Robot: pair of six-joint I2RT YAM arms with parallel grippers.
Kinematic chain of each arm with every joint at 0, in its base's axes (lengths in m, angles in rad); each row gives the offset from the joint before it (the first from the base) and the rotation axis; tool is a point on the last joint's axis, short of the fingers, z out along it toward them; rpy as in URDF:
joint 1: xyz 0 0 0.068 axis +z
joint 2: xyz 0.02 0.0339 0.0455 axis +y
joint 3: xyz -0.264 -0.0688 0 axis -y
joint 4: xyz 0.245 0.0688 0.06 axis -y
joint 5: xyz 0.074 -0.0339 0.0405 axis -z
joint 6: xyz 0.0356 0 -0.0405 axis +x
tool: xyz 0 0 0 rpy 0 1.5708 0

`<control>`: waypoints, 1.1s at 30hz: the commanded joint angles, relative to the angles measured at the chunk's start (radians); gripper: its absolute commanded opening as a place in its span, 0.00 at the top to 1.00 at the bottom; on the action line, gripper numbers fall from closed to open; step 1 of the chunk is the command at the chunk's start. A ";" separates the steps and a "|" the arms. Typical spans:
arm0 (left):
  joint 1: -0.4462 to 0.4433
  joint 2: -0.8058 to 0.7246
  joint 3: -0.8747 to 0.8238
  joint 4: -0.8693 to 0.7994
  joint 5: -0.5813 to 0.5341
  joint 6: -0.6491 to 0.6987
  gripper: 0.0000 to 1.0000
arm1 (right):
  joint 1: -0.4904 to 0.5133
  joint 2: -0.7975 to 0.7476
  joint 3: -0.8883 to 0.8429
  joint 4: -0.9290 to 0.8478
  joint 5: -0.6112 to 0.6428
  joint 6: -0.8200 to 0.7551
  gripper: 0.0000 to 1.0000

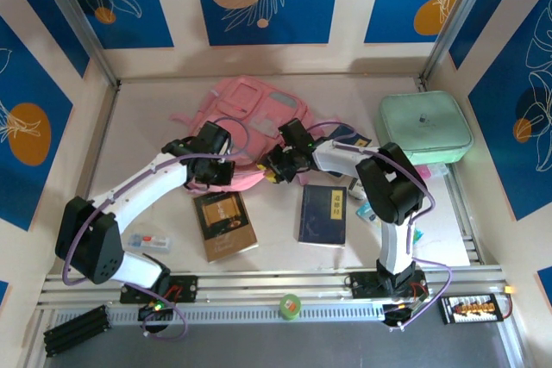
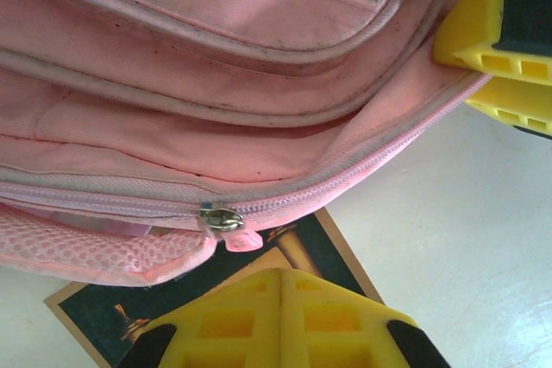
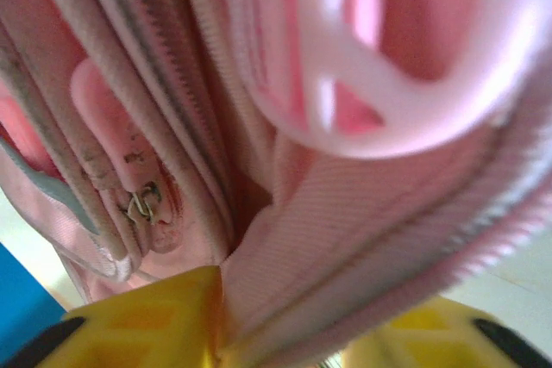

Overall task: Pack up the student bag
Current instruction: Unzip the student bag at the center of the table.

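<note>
Left gripper (image 1: 217, 180) in the top view is sitting at the near edge of the student bag (image 1: 241, 109), its fingers too small there to be telling their state. Student bag is lying flat and crumpled mid-table (image 1: 147, 127), toward the far side. Right gripper (image 1: 272, 171) is meeting that same near edge from the right, just beside the left one. Brown book (image 1: 224, 224) is lying on the near side of the bag, its far end touching the bag's edge; blue book (image 1: 323, 215) is lying beside it, apart. Mint case (image 1: 424, 127) is sitting far right, well apart from the bag. Green tape roll (image 1: 290, 304) is resting on the front rail (image 1: 216, 286)

Left wrist view: left gripper (image 2: 280, 275) is showing its yellow fingers (image 2: 224, 325) pressed together with no gap, over the brown book (image 2: 328, 256); cannot tell if anything thin is being pinched. Zip slider (image 2: 222, 219) is sitting just above the fingertips on the student bag (image 2: 216, 127). The right gripper (image 2: 461, 75) is closing on the bag's zip edge at upper right

Right wrist view: right gripper (image 3: 293, 333) is closing on a fold of the student bag (image 3: 371, 239) between its two fingers, the partly open gap showing pink cloth. Zip pull (image 3: 145, 204) is hanging at left; pink loop (image 3: 388, 118) is showing blurred up top
</note>
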 commanded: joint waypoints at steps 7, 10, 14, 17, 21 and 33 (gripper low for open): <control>-0.008 -0.040 -0.112 0.112 -0.047 -0.071 0.61 | 0.002 -0.012 0.051 -0.033 0.002 -0.026 0.86; -0.008 -0.058 -0.146 0.169 -0.059 -0.101 0.58 | -0.003 -0.035 0.071 -0.041 -0.003 -0.053 0.87; -0.008 -0.059 -0.158 0.214 -0.074 -0.119 0.58 | 0.001 -0.066 0.087 -0.050 -0.012 -0.083 0.87; -0.008 -0.051 -0.144 0.218 -0.092 -0.128 0.58 | 0.006 -0.088 0.093 -0.050 -0.018 -0.098 0.87; -0.007 -0.019 -0.115 0.183 -0.149 -0.141 0.62 | 0.011 -0.110 0.100 -0.059 -0.017 -0.116 0.87; -0.004 -0.039 -0.086 0.115 -0.194 -0.147 0.93 | 0.011 -0.156 0.138 -0.137 0.114 -0.221 0.88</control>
